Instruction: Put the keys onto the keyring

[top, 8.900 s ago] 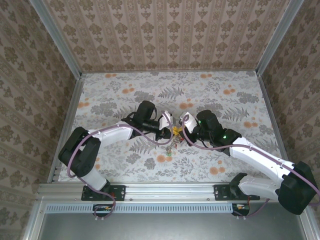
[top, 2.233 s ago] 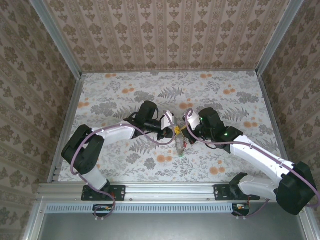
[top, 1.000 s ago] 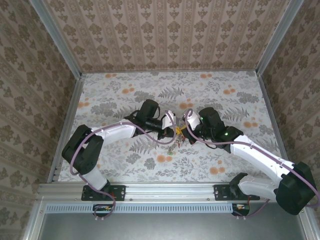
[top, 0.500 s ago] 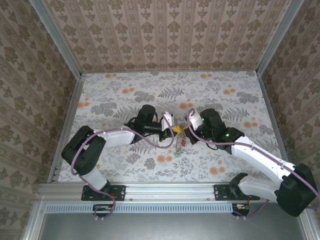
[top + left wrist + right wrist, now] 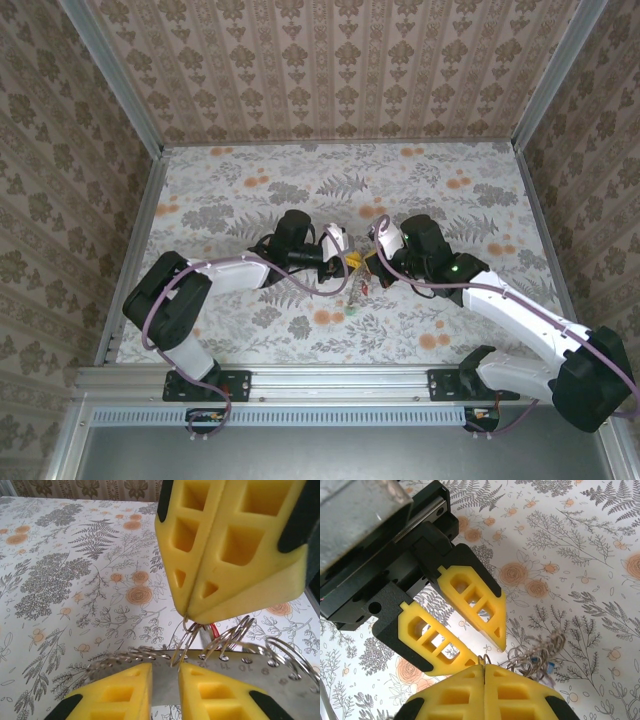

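The keyring is a flat silvery band with a row of holes, and wire split rings are threaded through them. It hangs between the two grippers above the table. My right gripper is shut on one small split ring, whose loop pokes out of its fingertips. My left gripper faces it tip to tip, its yellow fingers apart, the band showing in the gap. The keys hang in a bunch, with a blue head and a red head showing.
The floral table spreads out behind the arms. Patterned walls and metal rails close it in at the back and sides. Both arms meet at the middle.
My left gripper's jaws have parted; about a second ago they were closed. The right gripper has stayed shut and the hanging bunch has swung only slightly.
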